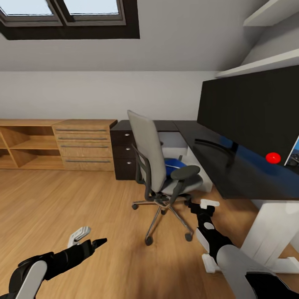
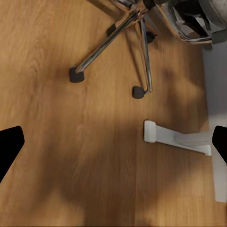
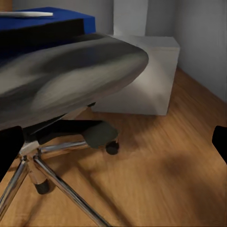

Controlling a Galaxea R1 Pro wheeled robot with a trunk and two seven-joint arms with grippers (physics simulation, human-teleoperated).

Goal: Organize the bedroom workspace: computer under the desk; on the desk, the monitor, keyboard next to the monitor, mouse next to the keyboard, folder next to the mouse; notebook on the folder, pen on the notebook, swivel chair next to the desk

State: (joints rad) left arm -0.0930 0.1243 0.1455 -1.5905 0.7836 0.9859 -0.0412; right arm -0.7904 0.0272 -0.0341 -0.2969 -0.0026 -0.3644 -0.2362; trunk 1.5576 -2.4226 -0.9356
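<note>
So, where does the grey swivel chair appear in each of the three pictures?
Head view: the grey padded swivel chair stands at the centre, beside the black-topped desk.
Left wrist view: its chrome star base with castors appears, at the upper edge.
Right wrist view: the seat spans the upper left, legs below it.
Shared landmark: the light wood floor lies under the chair in all three.

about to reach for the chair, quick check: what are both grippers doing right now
Left gripper: open, jaws spread, holding nothing, hanging over the wood floor.
Right gripper: open, empty, low beside the swivel chair.
</note>
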